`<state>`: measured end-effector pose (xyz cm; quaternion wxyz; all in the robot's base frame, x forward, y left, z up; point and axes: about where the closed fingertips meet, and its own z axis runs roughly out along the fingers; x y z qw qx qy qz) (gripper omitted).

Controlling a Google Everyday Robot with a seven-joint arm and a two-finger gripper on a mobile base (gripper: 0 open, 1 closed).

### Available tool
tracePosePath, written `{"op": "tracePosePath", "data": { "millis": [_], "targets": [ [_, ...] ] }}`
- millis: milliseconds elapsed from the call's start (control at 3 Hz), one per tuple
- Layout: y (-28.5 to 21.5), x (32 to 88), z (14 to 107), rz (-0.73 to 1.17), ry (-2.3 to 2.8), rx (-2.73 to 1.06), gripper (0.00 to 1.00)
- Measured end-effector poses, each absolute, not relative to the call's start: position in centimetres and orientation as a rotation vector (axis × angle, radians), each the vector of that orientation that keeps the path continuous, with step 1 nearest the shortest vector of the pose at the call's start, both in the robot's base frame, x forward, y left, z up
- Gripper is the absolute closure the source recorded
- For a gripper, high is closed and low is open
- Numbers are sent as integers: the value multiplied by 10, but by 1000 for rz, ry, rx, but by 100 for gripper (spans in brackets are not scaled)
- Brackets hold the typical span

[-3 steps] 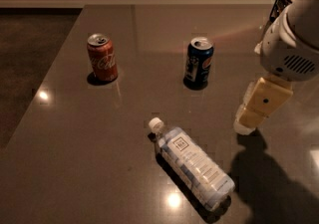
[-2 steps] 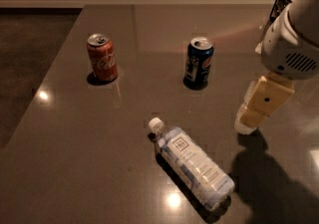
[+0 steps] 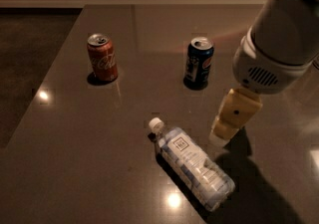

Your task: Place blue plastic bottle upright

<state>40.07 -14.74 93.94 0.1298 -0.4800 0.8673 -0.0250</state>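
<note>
Gripper (image 3: 219,137): carried under the white arm housing (image 3: 279,44) at the right, held well above the table (image 3: 75,158); how far it is open cannot be told, and nothing is seen held.

Blue plastic bottle (image 3: 192,167): laid on its side just left of the gripper, white cap (image 3: 156,124) pointed to the upper left, base to the lower right.

Dark blue can (image 3: 199,62): stood upright beyond the bottle.

Red can (image 3: 102,57): stood upright, well apart to the left.

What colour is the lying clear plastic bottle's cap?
White cap, camera view; the gripper hovers beside the clear bluish plastic bottle.
</note>
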Motion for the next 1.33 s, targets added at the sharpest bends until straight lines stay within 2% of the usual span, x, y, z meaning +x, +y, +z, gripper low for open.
{"op": "tracePosePath", "data": {
  "millis": [1000, 1333],
  "targets": [
    [-96, 383, 900, 91, 2765, -1140, 0],
    [-88, 377, 881, 66, 2812, -1091, 0]
  ]
}}
